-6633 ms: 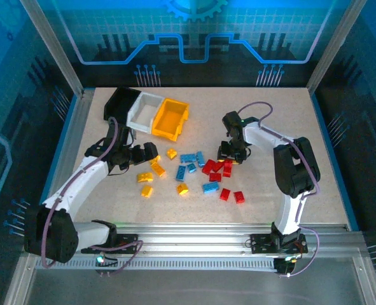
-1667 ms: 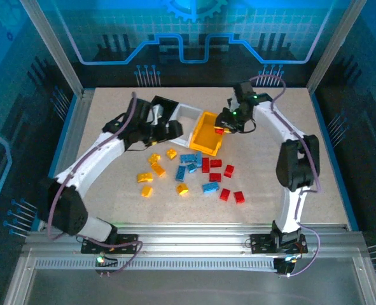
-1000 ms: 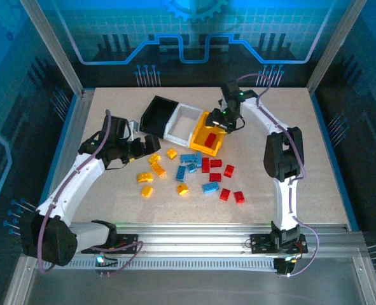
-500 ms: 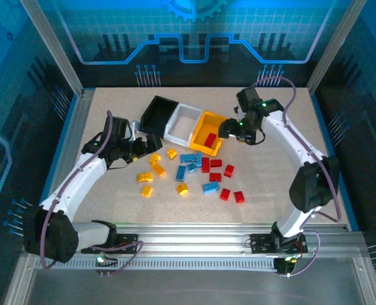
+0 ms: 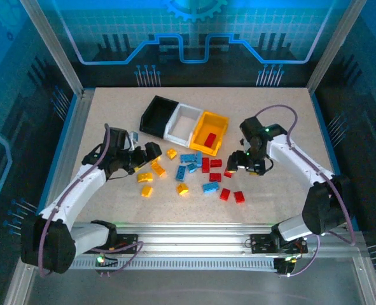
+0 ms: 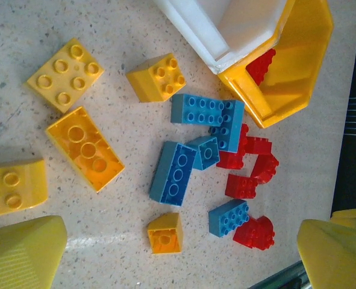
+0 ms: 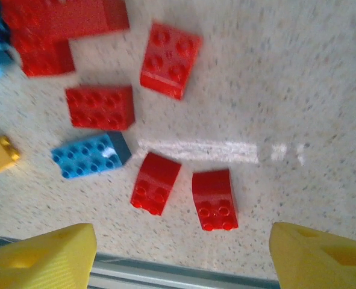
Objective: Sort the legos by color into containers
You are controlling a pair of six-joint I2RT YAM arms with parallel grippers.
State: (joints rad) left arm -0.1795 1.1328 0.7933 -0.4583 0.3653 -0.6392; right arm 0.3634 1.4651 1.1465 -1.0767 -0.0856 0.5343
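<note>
**Bins.** Three joined bins stand in a slanted row toward the far edge of the surface (image 5: 111, 108), left of centre. The black bin (image 5: 156, 115) is leftmost, the white bin (image 5: 184, 121) is in the middle, and the yellow bin (image 5: 215, 122) is rightmost. The yellow end sits nearest the middle of the surface. One red brick (image 5: 208, 140) lies inside the yellow bin.

**Loose legos (image 5: 182, 188).** They are scattered mid-surface, just on the near side of the bins.
- The yellow bricks (image 5: 158, 168) lie to the left.
- The blue bricks (image 5: 189, 157) lie in the centre.
- The red bricks (image 5: 215, 176) lie to the right.
- Blue and red touch where the two groups meet.

**Left claw (image 5: 148, 155).** It is low over the left end of the scatter, beside the yellow bricks. In the wrist view its two yellow fingertips (image 6: 21, 253) stand wide apart. Nothing is between them, so the claw is open and empty. A small yellow piece (image 6: 164, 233) lies on the surface in line with the gap.

**Right claw (image 5: 240, 168).** It is over the right end of the scatter, above the red bricks. In its wrist view the tips are also spread wide with nothing gripped, so it is open and empty. A red pair (image 7: 155, 182) lies side by side on the surface just ahead of the gap, the two close but not touching. A blue piece (image 7: 90, 156) lies to their left in that view.
</note>
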